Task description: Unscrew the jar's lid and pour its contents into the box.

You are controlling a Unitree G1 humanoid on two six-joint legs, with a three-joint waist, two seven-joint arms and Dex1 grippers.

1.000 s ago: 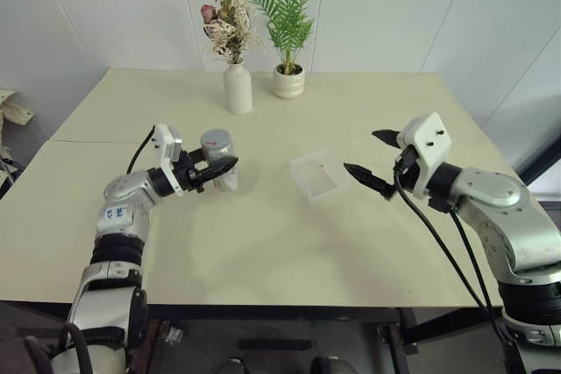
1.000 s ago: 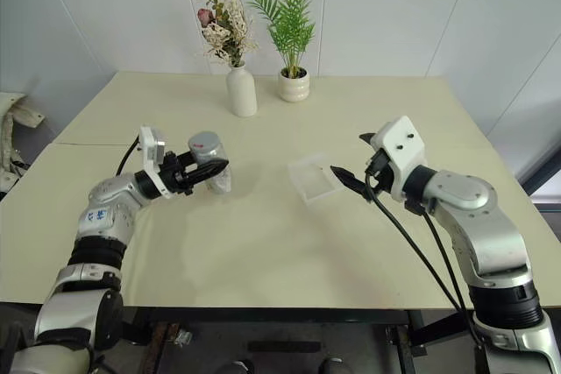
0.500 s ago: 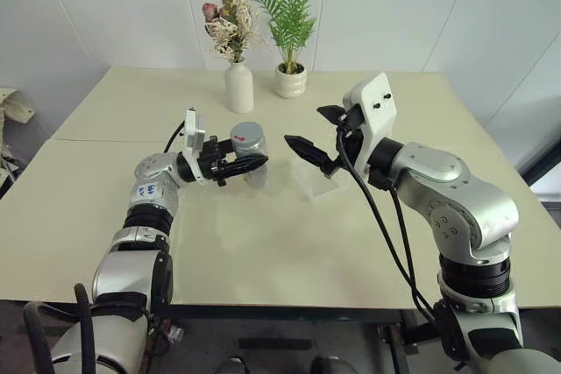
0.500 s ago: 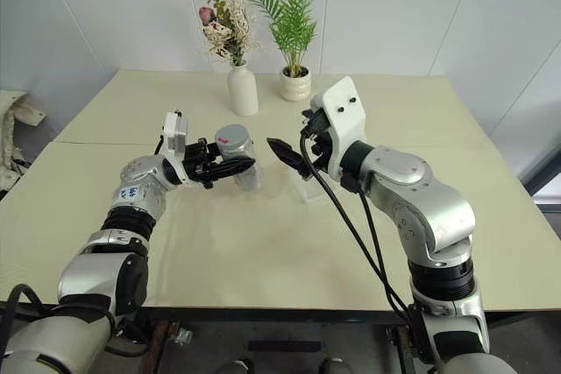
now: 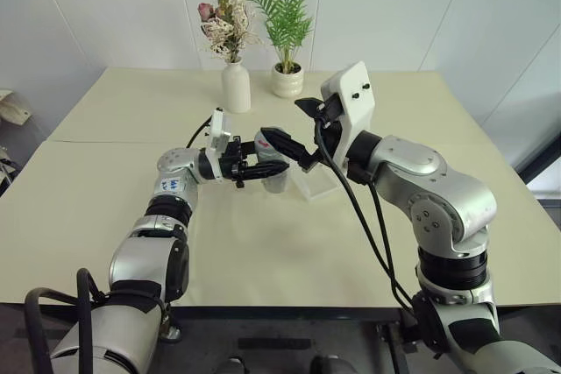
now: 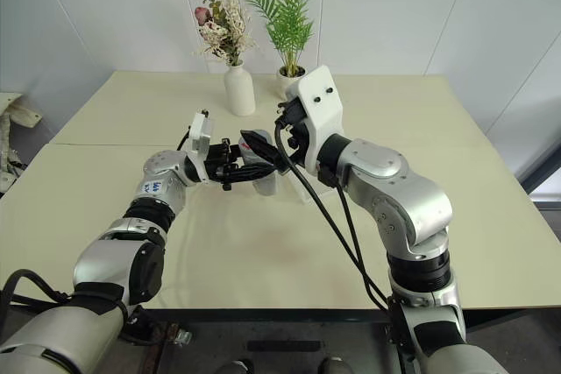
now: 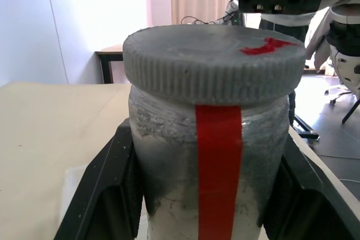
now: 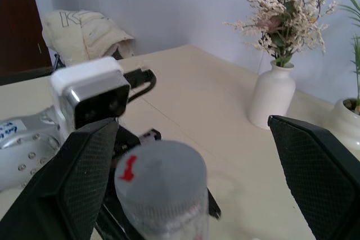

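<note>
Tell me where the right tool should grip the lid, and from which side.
Grip the lid by its ribbed rim, coming from the right side: the left tool clamps the jar upright, and the open right tool probably fits astride it.

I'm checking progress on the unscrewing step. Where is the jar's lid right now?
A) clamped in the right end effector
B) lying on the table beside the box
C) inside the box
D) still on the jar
D: the grey lid sits on the jar, which the left end effector clamps; the right end effector is open.
</note>
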